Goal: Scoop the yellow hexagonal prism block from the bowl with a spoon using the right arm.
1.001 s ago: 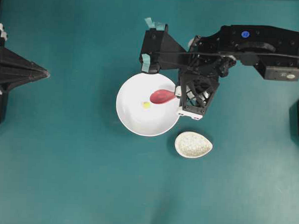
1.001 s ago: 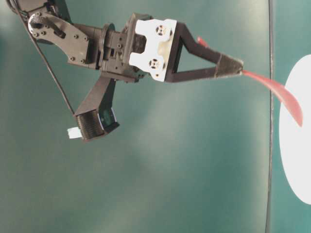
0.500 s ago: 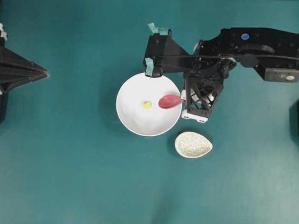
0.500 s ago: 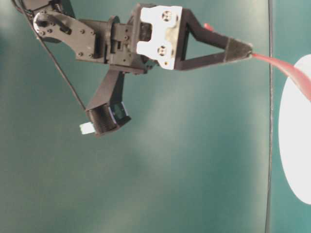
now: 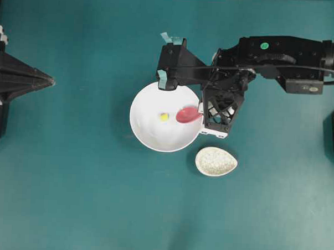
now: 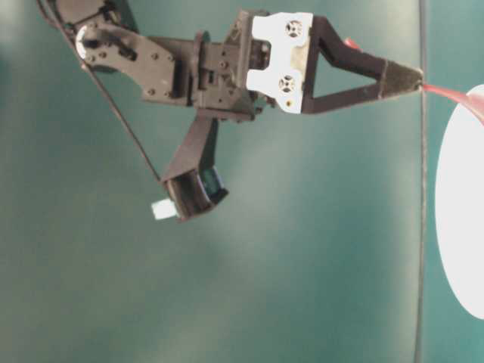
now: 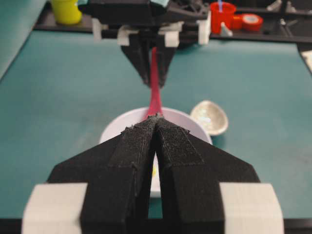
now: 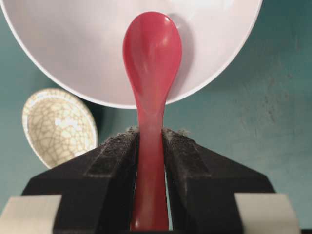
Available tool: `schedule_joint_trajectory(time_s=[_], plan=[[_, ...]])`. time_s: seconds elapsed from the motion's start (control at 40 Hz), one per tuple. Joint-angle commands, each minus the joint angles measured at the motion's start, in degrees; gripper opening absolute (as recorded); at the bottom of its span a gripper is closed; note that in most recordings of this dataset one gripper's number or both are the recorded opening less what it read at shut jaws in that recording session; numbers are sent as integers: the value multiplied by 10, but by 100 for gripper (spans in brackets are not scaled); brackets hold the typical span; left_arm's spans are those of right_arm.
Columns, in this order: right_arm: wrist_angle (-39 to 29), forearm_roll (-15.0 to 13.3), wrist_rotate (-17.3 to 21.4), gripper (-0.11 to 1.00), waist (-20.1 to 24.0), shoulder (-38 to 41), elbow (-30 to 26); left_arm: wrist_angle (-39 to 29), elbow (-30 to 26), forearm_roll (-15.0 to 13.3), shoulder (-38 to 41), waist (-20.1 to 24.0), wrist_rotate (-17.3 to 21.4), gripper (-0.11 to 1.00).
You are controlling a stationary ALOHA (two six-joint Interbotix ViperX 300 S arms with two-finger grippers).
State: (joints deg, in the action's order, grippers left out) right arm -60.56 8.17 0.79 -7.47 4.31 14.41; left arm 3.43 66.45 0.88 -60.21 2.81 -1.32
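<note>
The white bowl (image 5: pixel 150 135) sits mid-table with the tiny yellow block (image 5: pixel 164 117) near its centre. My right gripper (image 5: pixel 201 111) is shut on the handle of the pink-red spoon (image 5: pixel 187 115). The scoop hangs over the bowl's right side, a short way right of the block. In the right wrist view the gripper (image 8: pixel 151 134) clamps the spoon (image 8: pixel 152 48) over the bowl's (image 8: pixel 73 48) rim; the block is out of that view. The table-level view shows the gripper (image 6: pixel 418 79), spoon (image 6: pixel 454 94) and bowl (image 6: pixel 457 204). My left gripper (image 5: pixel 50 82) is shut and empty at the far left.
A small speckled egg-shaped dish (image 5: pixel 216 161) lies just below and right of the bowl, close under the right wrist. It also shows in the right wrist view (image 8: pixel 58 126) and the left wrist view (image 7: pixel 209 117).
My right gripper has drawn the spoon's scoop back from beside the block toward the bowl's right rim. The block and the left arm have stayed put.
</note>
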Motion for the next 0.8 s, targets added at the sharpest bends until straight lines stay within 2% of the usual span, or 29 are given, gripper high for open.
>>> schedule_joint_trajectory(time_s=[0.0, 0.78], plan=[[5, 2, -1, 24, 3, -5, -6, 5, -15, -1, 2, 1, 0, 0], [63, 2, -4, 24, 11, 25, -11, 6, -16, -1, 2, 1, -1, 0]])
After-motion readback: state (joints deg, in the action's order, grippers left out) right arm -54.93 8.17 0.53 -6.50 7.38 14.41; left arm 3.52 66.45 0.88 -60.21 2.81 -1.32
